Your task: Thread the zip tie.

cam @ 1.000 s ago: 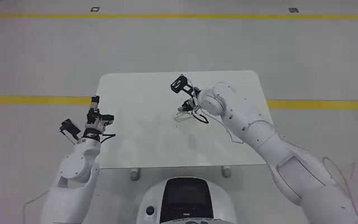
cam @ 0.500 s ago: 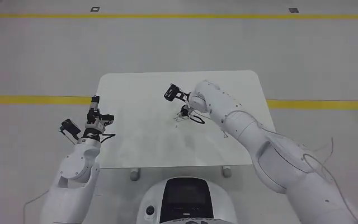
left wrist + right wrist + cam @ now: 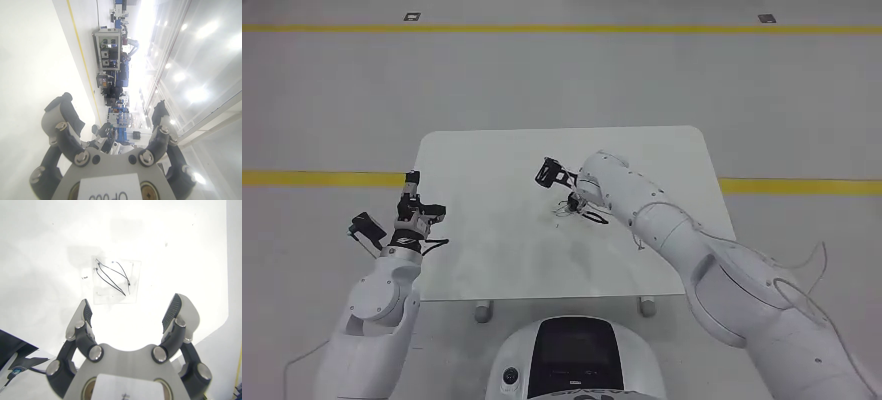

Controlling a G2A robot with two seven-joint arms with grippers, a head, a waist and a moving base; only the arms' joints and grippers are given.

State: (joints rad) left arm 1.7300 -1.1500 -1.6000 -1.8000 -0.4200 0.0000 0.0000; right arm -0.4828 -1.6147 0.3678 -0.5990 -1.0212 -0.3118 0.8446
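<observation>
We see the right gripper (image 3: 130, 304) hanging over the middle of the white table (image 3: 492, 250), its arm coming in from about 4 o'clock in the top view. Its jaws are spread wide with nothing between them. The black zip ties (image 3: 110, 281) lie in a loose crossed bundle on a clear plastic sheet (image 3: 135, 268), flat on the table near its centre. They sit below and ahead of the ribbed fingertips (image 3: 171, 311), apart from them and outside the gap. The near edge of the sheet lies just beyond the fingertips. The left gripper (image 3: 112, 99) sits over the table's edge at 9 o'clock, pointing away from the robot. Its jaws are also spread and hold nothing.
</observation>
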